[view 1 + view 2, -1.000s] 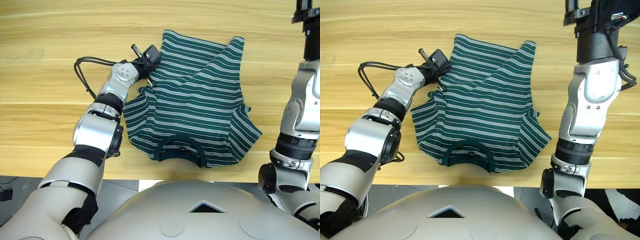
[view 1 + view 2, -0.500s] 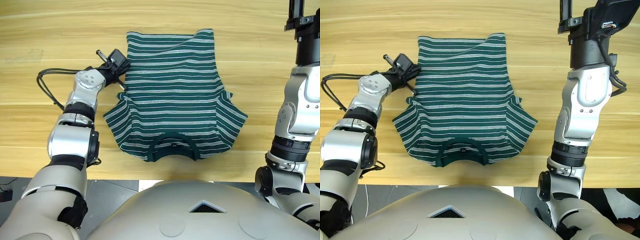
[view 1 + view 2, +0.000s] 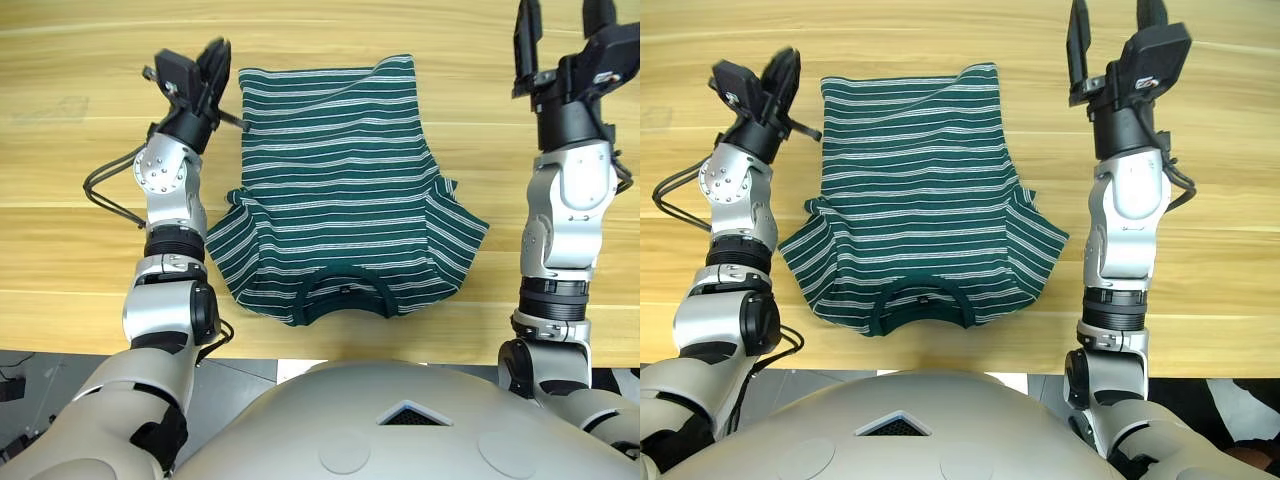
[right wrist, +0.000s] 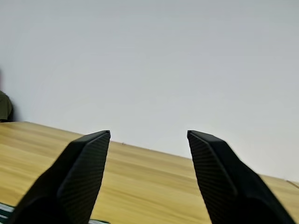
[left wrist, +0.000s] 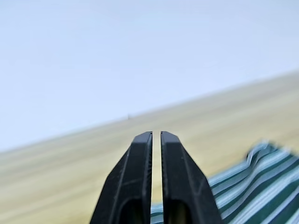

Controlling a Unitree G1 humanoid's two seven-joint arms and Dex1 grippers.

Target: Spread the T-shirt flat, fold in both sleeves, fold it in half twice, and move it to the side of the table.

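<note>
The green T-shirt with white stripes (image 3: 340,190) lies on the wooden table (image 3: 80,260), its collar (image 3: 345,290) toward me and its hem at the far side. Both short sleeves lie spread out from the body. My left gripper (image 3: 213,60) hangs raised just beyond the shirt's far left corner, shut with nothing held; in the left wrist view its fingers (image 5: 140,186) nearly touch, with striped cloth (image 5: 261,186) below. My right gripper (image 3: 562,25) is lifted over the table to the right of the shirt's far edge, open, with its fingers (image 4: 84,172) spread wide.
A black cable (image 3: 110,180) loops off my left forearm over the table at the left. Bare wood lies on both sides of the shirt and beyond its hem. The table's near edge (image 3: 60,350) runs just below the collar.
The shirt was dragged left and its body flattened out. My left gripper then came off the shirt's far left edge and rose. My right gripper swung in closer to the shirt.
</note>
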